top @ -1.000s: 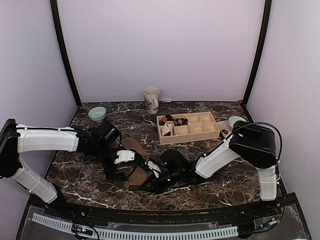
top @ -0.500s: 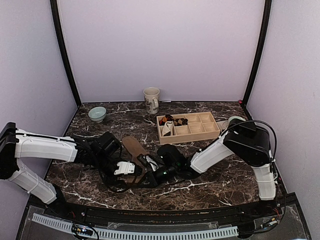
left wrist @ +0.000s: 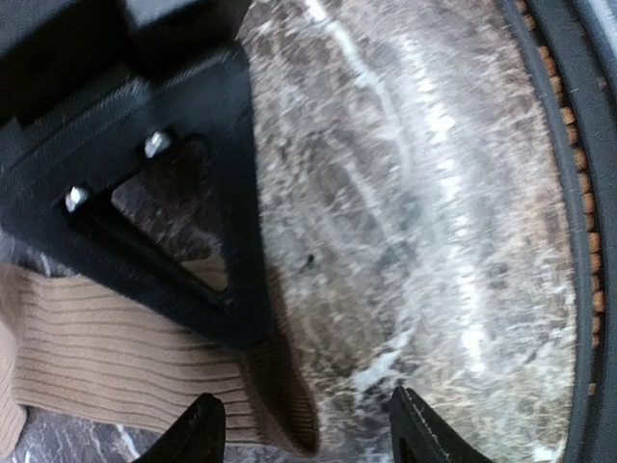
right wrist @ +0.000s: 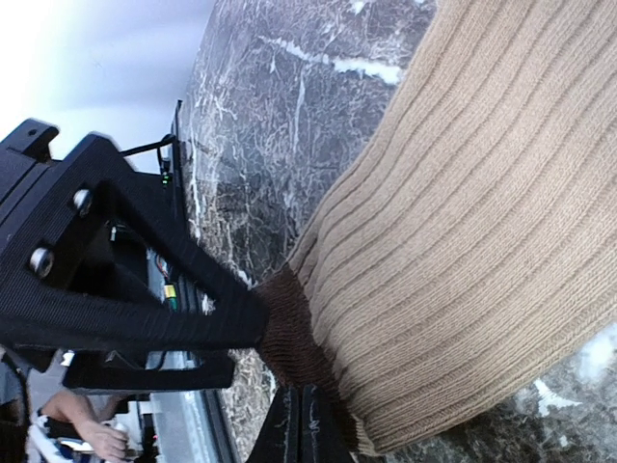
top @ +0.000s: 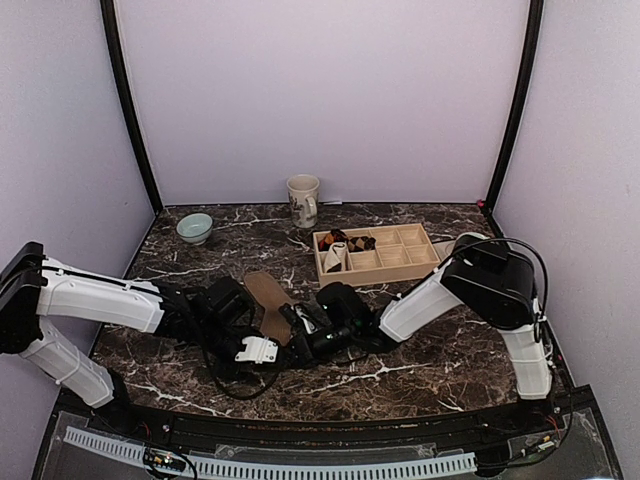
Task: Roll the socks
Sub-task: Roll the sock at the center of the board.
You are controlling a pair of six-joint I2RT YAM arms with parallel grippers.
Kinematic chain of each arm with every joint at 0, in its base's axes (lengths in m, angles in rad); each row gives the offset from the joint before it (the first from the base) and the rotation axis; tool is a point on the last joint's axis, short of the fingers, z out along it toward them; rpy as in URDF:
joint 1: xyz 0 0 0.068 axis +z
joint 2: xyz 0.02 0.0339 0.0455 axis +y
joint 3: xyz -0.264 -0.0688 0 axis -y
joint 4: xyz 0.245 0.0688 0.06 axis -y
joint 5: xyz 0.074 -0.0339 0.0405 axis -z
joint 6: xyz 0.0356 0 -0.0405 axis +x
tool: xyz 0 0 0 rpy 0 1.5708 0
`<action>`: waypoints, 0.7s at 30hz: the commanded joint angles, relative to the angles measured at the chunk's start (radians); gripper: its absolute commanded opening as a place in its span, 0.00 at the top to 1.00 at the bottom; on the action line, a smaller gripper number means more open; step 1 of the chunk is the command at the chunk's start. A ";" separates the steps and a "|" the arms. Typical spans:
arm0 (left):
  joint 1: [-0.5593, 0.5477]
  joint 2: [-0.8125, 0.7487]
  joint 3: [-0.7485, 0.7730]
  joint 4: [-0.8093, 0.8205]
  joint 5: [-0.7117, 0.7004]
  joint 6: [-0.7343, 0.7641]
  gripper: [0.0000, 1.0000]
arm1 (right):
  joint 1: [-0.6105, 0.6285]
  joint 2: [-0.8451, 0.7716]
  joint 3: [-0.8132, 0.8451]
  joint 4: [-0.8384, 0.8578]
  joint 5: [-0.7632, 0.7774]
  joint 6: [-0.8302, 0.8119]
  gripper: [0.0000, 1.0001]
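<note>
The tan sock (top: 268,303), lifted and draped a second ago, now lies stretched on the tabletop (top: 430,360). The right jaws pinch its dark cuff (right wrist: 289,338); the left jaws, spread but narrower than before, straddle that cuff, apparently ready to start rolling.

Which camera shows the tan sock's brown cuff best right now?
Right wrist: the brown cuff of the tan sock sits close and sharp, pinched in the shut right gripper. Left wrist shows the cuff low, partly behind the right gripper. Top external shows the sock small, its cuff end too dark to pick out.
</note>
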 commanded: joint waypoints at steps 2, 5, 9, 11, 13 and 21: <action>-0.005 0.014 -0.035 0.092 -0.109 0.014 0.41 | -0.020 0.065 -0.045 -0.043 -0.023 0.048 1.00; -0.006 0.033 -0.043 0.095 -0.117 0.022 0.49 | -0.024 0.073 -0.057 0.001 -0.043 0.082 1.00; -0.006 0.043 -0.056 0.123 -0.126 0.023 0.69 | -0.024 0.084 -0.052 0.018 -0.052 0.095 1.00; -0.006 0.049 -0.054 0.128 -0.125 0.017 0.93 | -0.024 0.081 -0.059 0.034 -0.051 0.101 1.00; -0.006 0.058 -0.047 0.121 -0.125 0.005 1.00 | -0.024 0.071 -0.061 0.029 -0.031 0.075 1.00; -0.002 0.042 -0.055 0.085 -0.065 0.024 1.00 | -0.014 -0.262 -0.271 0.065 0.371 -0.136 0.01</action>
